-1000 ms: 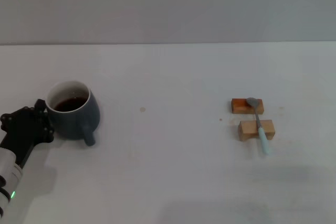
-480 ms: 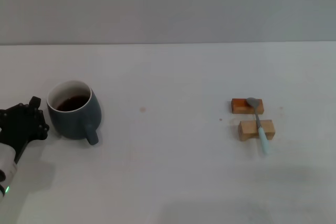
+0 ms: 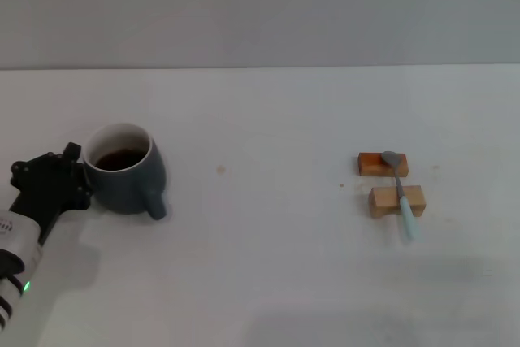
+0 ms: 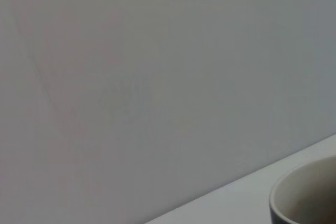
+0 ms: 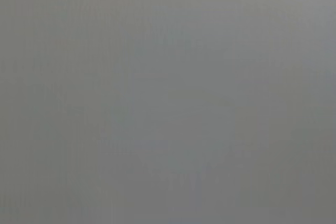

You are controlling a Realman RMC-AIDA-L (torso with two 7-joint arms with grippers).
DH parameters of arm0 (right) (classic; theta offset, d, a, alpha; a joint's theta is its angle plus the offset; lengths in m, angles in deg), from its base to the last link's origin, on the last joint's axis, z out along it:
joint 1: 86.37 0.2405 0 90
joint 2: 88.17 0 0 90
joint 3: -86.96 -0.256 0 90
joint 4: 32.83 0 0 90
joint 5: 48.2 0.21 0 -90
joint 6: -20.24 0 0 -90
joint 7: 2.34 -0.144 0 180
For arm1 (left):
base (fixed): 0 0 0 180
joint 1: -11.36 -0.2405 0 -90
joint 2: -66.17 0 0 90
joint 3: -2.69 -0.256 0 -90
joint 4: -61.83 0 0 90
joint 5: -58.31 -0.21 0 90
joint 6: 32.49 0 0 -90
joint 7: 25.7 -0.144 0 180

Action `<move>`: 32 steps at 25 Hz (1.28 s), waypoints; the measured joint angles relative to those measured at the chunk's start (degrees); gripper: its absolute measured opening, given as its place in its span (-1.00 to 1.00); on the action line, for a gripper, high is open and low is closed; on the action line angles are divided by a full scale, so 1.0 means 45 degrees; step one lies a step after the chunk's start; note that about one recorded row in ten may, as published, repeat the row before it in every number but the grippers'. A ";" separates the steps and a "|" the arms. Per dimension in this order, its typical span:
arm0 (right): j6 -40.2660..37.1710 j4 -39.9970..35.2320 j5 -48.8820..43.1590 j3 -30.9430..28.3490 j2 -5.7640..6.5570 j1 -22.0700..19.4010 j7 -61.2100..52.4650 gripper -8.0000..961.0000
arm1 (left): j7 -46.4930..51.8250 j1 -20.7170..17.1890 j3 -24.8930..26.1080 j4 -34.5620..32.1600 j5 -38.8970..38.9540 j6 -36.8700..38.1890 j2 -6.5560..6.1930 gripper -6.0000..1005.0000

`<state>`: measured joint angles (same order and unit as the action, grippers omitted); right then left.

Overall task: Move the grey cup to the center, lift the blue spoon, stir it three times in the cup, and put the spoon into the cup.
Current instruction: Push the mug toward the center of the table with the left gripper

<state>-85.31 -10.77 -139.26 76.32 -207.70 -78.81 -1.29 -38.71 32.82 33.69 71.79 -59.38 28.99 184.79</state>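
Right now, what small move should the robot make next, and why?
Probably keep nudging the cup toward the table's middle. The left claw is pressed against the cup's outer side, and the cup sits far to the left, well short of centre. The spoon lies untouched across two wooden blocks on the right, so stirring can wait. The right claw is out of view.

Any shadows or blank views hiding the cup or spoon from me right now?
Head view: even, soft light; the grey cup and blue spoon show plainly, with faint shadow beside the left claw. Left wrist view: mostly blank wall, only the cup's rim at one corner. Right wrist view: featureless grey, nothing usable.
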 joint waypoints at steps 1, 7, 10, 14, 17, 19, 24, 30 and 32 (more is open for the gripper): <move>0.0000 0.0002 0.0000 0.0000 0.0000 0.0000 0.0000 0.48 | 0.0000 -0.0024 -0.0133 0.0169 -0.0005 0.0028 0.0003 -0.99; 0.0000 0.0021 0.0000 -0.0001 0.0008 0.0025 0.0000 0.48 | 0.0000 -0.0082 -0.0546 0.0504 -0.0007 0.0059 0.0017 -0.99; 0.0000 0.0035 0.0000 0.0000 0.0012 0.0037 0.0000 0.48 | 0.0000 -0.0105 -0.0902 0.0792 -0.0018 0.0087 0.0028 -0.99; 0.0000 0.0040 0.0002 0.0000 0.0017 0.0031 0.0000 0.48 | -0.0075 -0.0115 -0.0814 0.0698 0.0027 0.0128 0.0013 -0.99; 0.0000 0.0040 0.0002 0.0000 0.0020 0.0009 0.0000 0.48 | -0.0132 -0.0066 -0.0506 0.0368 0.0080 0.0101 -0.0035 -0.99; -0.0001 0.0040 0.0002 0.0000 0.0021 0.0006 0.0000 0.48 | -0.0135 0.0046 -0.0334 0.0088 0.0085 -0.0004 -0.0048 -0.99; -0.0164 0.0039 0.0003 0.0009 0.0022 -0.0008 0.0000 0.48 | -0.0140 0.0319 -0.0228 -0.0265 0.0086 -0.0259 -0.0052 -0.99; -0.0312 0.0039 0.0002 0.0124 0.0021 -0.0024 0.0000 0.48 | -0.0144 0.0492 -0.0319 -0.0277 0.0011 -0.0395 -0.0012 -0.99; -0.0334 0.0039 0.0002 0.0165 0.0021 -0.0022 0.0000 0.48 | -0.0147 0.0503 -0.0367 -0.0224 -0.0006 -0.0399 0.0000 -0.99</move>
<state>-86.81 -10.60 -139.25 77.07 -207.61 -78.91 -1.29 -39.37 35.09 32.04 70.78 -59.40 27.20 184.79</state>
